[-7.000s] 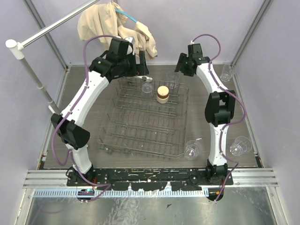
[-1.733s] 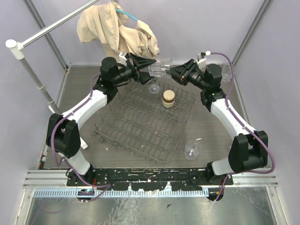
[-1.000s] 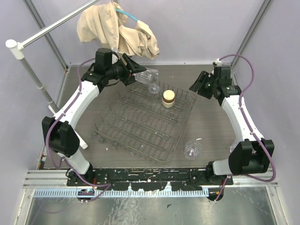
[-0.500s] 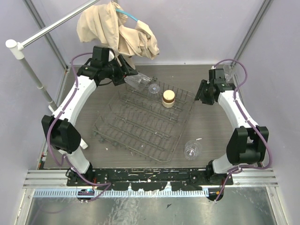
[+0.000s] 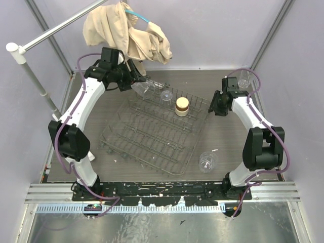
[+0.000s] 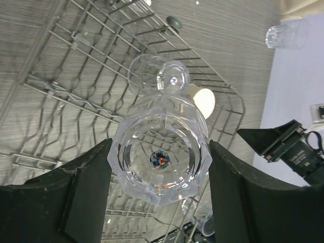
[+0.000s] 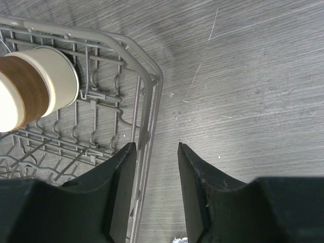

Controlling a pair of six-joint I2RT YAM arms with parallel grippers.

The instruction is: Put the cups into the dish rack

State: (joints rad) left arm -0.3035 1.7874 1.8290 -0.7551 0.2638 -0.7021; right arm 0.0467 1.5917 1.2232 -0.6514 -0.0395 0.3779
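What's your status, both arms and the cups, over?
Left fingers clamped on clear cup over dish rack's far-left corner. Right fingers open, empty, beside rack's right rim. Racked tumbler and tan cup close by, nothing blocking.

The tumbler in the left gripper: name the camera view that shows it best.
Left wrist: the tumbler is large in mid-frame, clamped between the fingers of the left gripper, above the dish rack. Top external shows it small and faint. Right wrist does not show it.

We record white-shelled left arm [image 5: 83, 101] and right arm [image 5: 251, 114], black joints [image 5: 71, 143], purple cables [image 5: 51, 152], black fingers [image 6: 76, 202]; bases [image 5: 87, 188] at six o'clock.
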